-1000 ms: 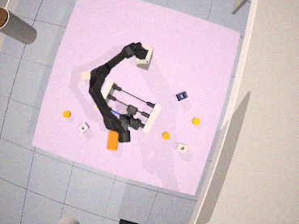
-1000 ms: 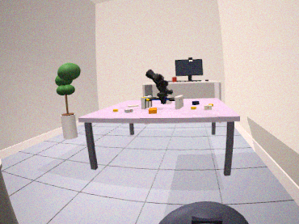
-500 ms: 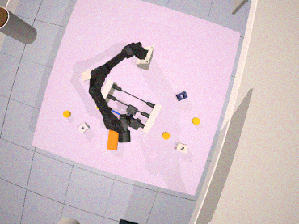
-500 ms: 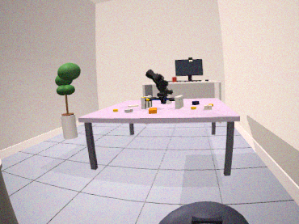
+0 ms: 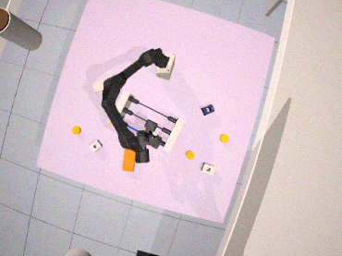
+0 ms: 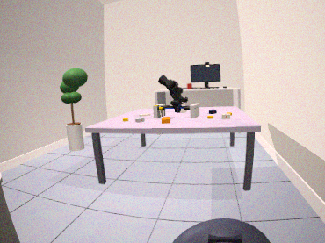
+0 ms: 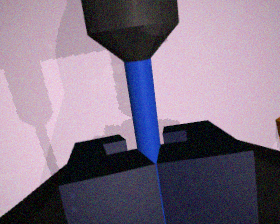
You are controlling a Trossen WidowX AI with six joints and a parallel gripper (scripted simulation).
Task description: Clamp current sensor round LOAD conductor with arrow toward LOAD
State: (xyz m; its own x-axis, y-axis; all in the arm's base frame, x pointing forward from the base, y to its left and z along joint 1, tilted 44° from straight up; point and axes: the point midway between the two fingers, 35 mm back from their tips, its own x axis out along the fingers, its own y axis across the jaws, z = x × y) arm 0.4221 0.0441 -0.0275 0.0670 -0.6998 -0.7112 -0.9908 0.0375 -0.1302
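My gripper (image 5: pixel 149 134) (image 6: pixel 177 110) (image 7: pixel 147 157) is shut on the dark split-core current sensor, at the front of the rack. In the wrist view the sensor's two dark faces (image 7: pixel 110 197) (image 7: pixel 207 187) meet along a thin seam, with the blue conductor (image 7: pixel 142 100) (image 5: pixel 132 128) running in at its top. A black conical end fitting (image 7: pixel 132 32) sits on the conductor beyond the sensor. Two small raised blocks stand either side of the conductor. The latch, the arrow and the LOAD marking cannot be made out.
The rack's cream end blocks (image 5: pixel 124 103) (image 5: pixel 175 135) carry dark rods beside the blue conductor. An orange block (image 5: pixel 128 161) (image 6: pixel 166 120) lies close to the wrist. A navy part (image 5: pixel 210 107), white parts (image 5: pixel 95 145) (image 5: pixel 208 168) and yellow discs (image 5: pixel 76 130) (image 5: pixel 189 154) (image 5: pixel 224 138) lie around.
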